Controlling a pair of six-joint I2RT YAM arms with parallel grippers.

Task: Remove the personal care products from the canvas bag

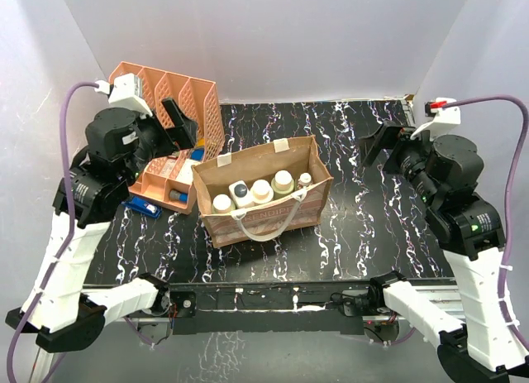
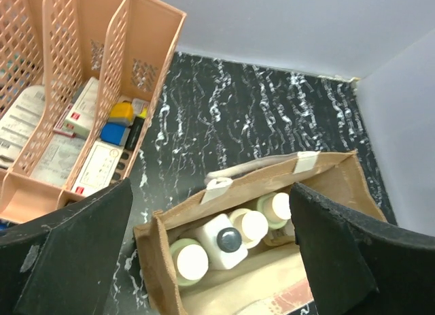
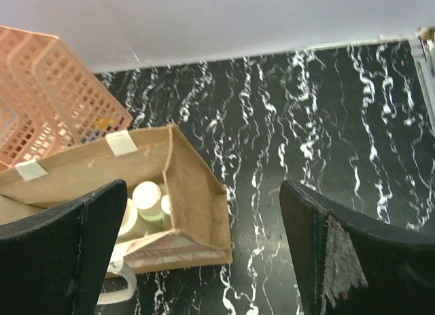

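The black, white-veined worktop (image 1: 372, 226) carries everything. On its far left stands an orange-pink mesh rack (image 1: 186, 93), with small boxes and blue and yellow items lying in its low front tray. Just beside the rack, toward the middle, the canvas bag (image 1: 221, 227) stands upright and open, its white loop handle hanging down the printed front. The left claw (image 2: 211, 192) hangs released above the gap between rack and bag, fingers spread wide and grasping nothing. The right claw (image 3: 204, 186) is also released and empty, held off the bag's right end over bare worktop. The personal care products (image 1: 262, 189) are all inside the bag, upright in a row along its length. Four have pale round caps, one white bottle (image 2: 230, 240) has a dark cap, and the smallest (image 1: 305, 179) sits at the right end.
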